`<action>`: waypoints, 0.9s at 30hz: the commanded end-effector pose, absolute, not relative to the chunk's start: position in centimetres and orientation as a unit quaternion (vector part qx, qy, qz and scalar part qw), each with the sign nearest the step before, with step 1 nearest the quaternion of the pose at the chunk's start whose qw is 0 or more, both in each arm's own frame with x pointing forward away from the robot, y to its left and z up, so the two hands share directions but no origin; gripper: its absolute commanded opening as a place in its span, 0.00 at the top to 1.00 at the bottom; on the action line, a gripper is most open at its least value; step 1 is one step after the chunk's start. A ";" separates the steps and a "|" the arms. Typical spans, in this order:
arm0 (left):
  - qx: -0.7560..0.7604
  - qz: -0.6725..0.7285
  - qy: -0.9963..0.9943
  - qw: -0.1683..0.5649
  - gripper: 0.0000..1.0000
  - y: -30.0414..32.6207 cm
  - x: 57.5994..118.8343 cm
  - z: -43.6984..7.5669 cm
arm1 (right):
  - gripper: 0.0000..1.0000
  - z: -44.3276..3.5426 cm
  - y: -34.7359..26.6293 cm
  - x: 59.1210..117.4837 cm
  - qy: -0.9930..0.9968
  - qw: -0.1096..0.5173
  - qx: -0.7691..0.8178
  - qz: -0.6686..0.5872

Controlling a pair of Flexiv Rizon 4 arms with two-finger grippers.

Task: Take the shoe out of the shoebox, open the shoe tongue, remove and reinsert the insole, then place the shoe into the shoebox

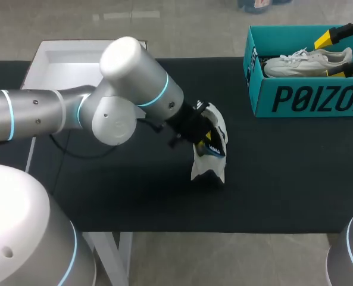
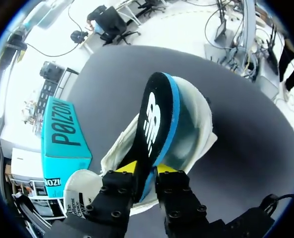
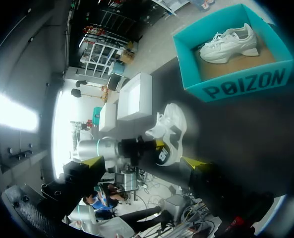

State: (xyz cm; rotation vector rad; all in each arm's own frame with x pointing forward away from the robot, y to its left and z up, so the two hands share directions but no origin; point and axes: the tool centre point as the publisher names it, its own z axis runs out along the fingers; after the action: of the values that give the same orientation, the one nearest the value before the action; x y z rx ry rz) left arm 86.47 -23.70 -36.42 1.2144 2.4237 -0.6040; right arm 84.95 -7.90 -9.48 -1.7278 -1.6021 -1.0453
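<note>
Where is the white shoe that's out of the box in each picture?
Head view: shoe mid-table, at the left pincer.
Left wrist view: shoe just beyond the insole that pincer grips.
Right wrist view: shoe ahead of the right pincer, mid-table.
Shared landmark: the teal shoebox.

- White shoe: out of the box, near the middle of the dark tabletop, tipped up rather than flat on its sole, opening turned toward the left arm.
- Insole: black on top with a white logo and a blue edge; sticking partway out of the shoe's opening, its near end pinched between the left gripper fingers.
- Shoebox: teal, open-topped, black lettering on its side, at the table's far right.
- Second white shoe: laced, lying inside the shoebox.
</note>
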 end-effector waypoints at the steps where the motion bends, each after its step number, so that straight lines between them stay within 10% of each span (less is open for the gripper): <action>1: 0.439 -0.226 0.850 0.184 0.25 -22.9 85.0 -35.3 | 0.00 -9.5 -7.9 85.0 -0.597 0.278 -0.645 -0.388; 7: 0.446 -0.228 0.845 0.186 0.59 -23.2 84.3 -35.2 | 0.00 -9.5 -7.9 85.0 -0.597 0.278 -0.645 -0.388; 11: 0.448 -0.236 0.843 0.184 1.00 -23.3 84.0 -35.2 | 0.00 -9.5 -7.9 85.0 -0.597 0.278 -0.645 -0.388; 27: 0.431 -0.188 0.856 0.215 1.00 -24.4 86.4 -37.9 | 0.00 -9.5 -7.9 85.0 -0.597 0.278 -0.645 -0.388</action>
State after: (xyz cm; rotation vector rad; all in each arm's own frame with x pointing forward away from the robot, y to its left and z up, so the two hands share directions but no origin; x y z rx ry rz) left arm 85.85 -23.51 -37.12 1.2029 2.3698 -0.5342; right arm 84.95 -7.89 -9.48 -1.7278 -1.6022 -1.0451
